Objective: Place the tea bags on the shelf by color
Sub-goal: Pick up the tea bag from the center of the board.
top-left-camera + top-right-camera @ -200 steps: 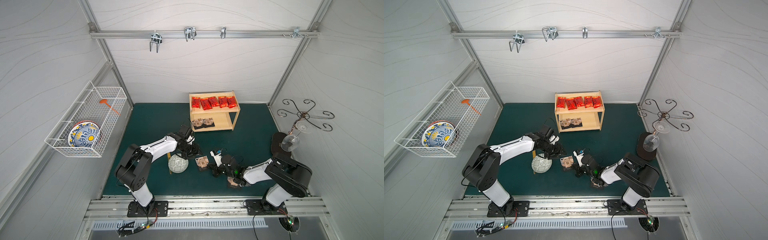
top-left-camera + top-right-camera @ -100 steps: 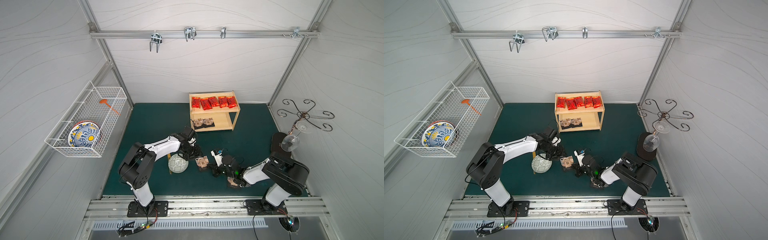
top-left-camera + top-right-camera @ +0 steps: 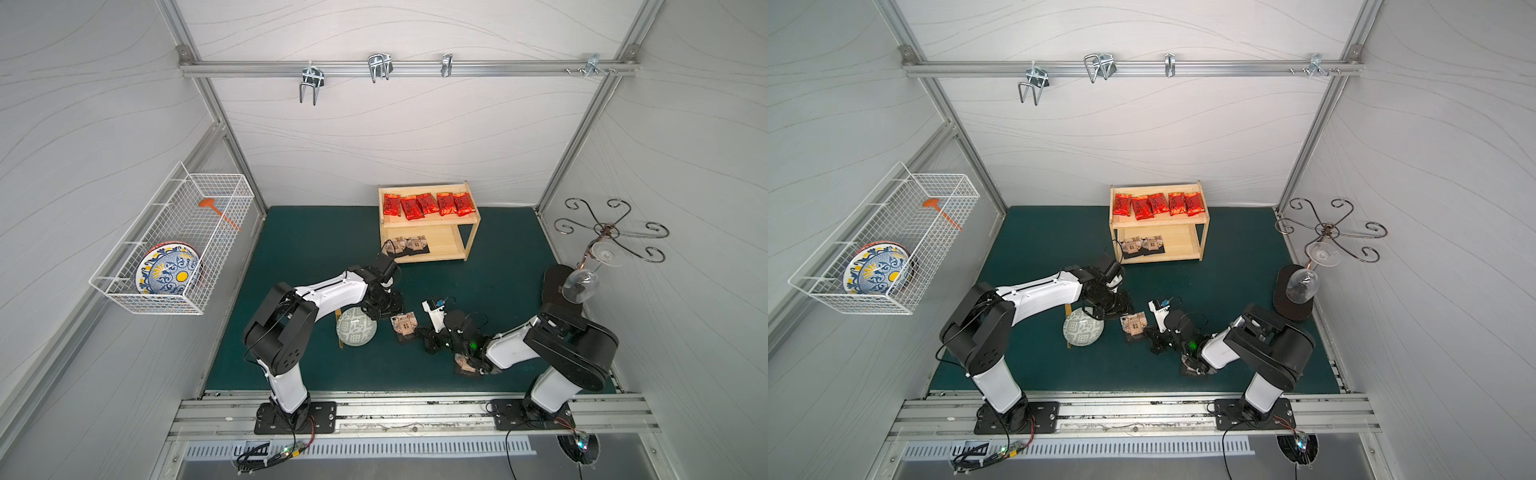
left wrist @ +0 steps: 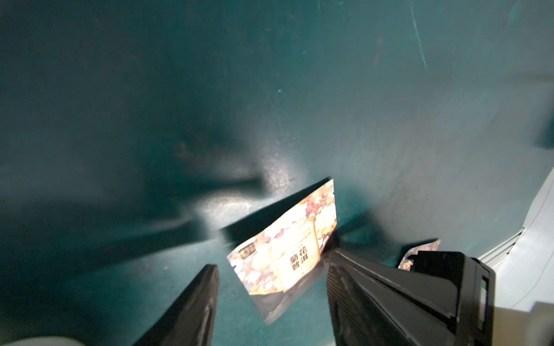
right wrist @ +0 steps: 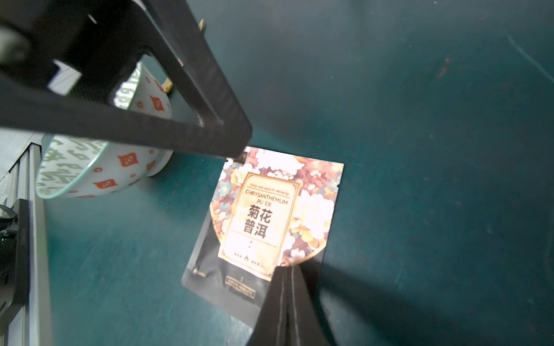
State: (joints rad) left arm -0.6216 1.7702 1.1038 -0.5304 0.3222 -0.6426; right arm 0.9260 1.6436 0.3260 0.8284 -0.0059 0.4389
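Over the last second the left tool (image 4: 271,263) stays at about the same spot by the bowl in both top views. Its fingers now stand wide apart, straddling one chrysanthemum pu'er tea bag (image 5: 263,215) without closing on it.

The right tool (image 5: 284,269) barely shifts. Its fingers are pressed together with nothing between them, and the tip lies on or just over the bag's black lower border. I cannot tell whether it pins the bag down.

The bag itself stays where it was on the green worktop (image 3: 316,249), just right of the patterned bowl (image 3: 356,329).

On the shelf, five red tea bags (image 3: 428,204) fill the top tier and two dark tea bags (image 3: 409,244) lie at the left of the lower tier. That leaves this bag and one more dark bag (image 3: 465,366) beside the right arm, lower right of centre.

The left arm looks set to take this pick, and the lower tier is where the bag belongs.
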